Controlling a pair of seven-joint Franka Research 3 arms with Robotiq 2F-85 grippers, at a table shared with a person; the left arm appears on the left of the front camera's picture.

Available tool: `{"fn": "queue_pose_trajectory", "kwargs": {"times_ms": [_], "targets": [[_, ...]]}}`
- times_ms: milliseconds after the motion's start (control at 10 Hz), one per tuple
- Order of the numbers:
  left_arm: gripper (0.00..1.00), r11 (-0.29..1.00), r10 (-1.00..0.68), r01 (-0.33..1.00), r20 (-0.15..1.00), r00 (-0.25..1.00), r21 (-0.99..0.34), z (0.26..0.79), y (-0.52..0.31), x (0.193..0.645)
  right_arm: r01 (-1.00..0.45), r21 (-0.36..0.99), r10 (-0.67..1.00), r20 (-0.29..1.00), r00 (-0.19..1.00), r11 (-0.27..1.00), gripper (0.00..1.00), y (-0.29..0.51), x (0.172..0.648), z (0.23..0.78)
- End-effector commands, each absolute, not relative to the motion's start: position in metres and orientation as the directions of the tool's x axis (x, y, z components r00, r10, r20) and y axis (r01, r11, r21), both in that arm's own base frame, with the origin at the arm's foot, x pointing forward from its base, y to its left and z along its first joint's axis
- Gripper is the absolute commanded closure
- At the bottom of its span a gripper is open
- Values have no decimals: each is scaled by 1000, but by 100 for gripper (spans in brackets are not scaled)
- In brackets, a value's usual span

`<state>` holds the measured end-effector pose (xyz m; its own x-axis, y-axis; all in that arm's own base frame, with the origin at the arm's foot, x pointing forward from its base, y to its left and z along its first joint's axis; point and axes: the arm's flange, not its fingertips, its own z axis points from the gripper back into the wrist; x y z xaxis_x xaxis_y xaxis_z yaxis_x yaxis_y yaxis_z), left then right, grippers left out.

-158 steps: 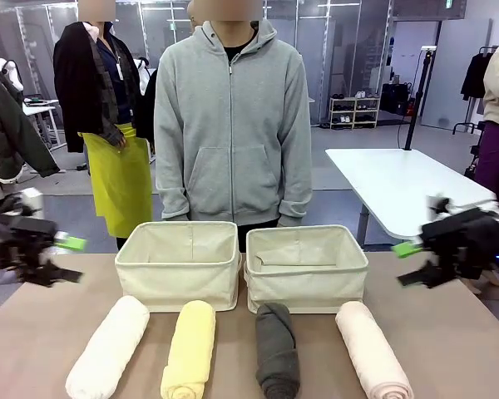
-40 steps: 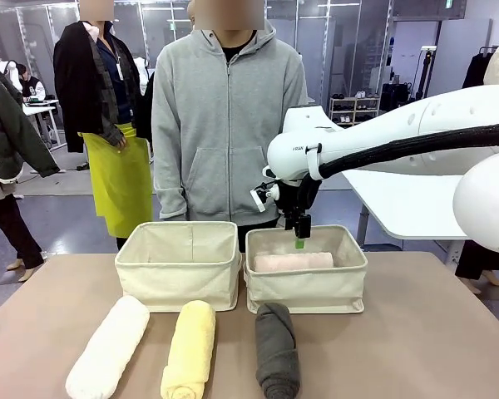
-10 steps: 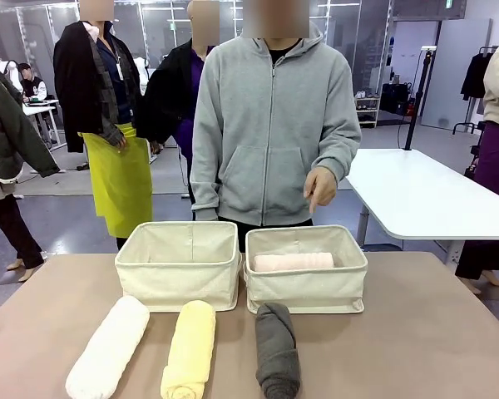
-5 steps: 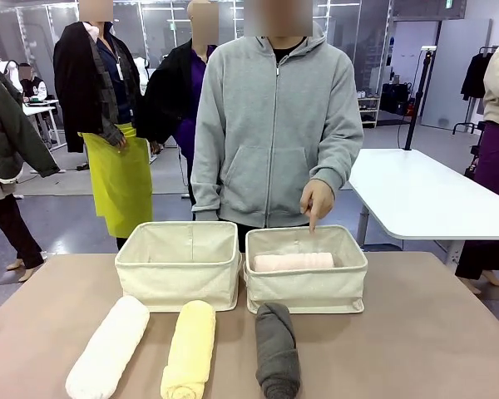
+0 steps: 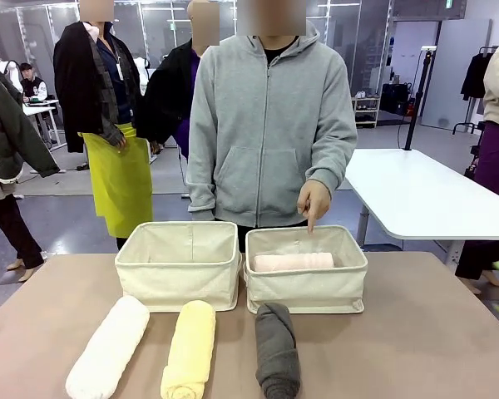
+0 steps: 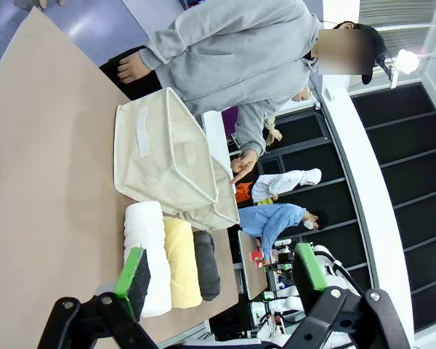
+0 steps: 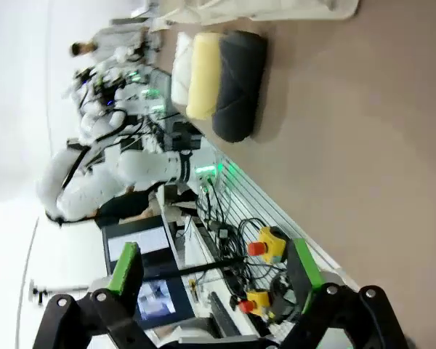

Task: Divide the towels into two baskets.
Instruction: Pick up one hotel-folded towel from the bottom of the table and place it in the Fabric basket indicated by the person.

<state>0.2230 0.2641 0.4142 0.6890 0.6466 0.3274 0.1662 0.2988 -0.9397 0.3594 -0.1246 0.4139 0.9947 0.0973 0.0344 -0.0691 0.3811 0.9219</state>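
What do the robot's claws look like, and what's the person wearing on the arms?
The left gripper and the right gripper match: two black, angular fingers with round pivot joints, each tipped with a bright green pad. The person's arms are covered by the long sleeves of a light grey zip-up hoodie.
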Motion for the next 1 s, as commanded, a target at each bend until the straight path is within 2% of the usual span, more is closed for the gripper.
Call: {"fn": "queue_pose_trajectory", "kwargs": {"times_ms": [0, 200, 400, 900], "targets": [[0, 296, 644, 179, 334, 688, -938, 417, 265, 220, -19, 865, 89, -30, 996, 502, 0, -45, 357, 438], [0, 296, 644, 179, 334, 688, -938, 417, 265, 220, -19, 795, 24, 6, 1000, 607, 0, 27, 365, 442], [0, 296, 644, 179, 334, 688, -938, 417, 265, 220, -45, 764, -23, 78, 997, 643, 0, 85, 374, 426], [0, 296, 644, 179, 334, 688, -938, 417, 265, 220, -86, 734, -1, 117, 993, 674, 0, 190, 395, 363]]}}
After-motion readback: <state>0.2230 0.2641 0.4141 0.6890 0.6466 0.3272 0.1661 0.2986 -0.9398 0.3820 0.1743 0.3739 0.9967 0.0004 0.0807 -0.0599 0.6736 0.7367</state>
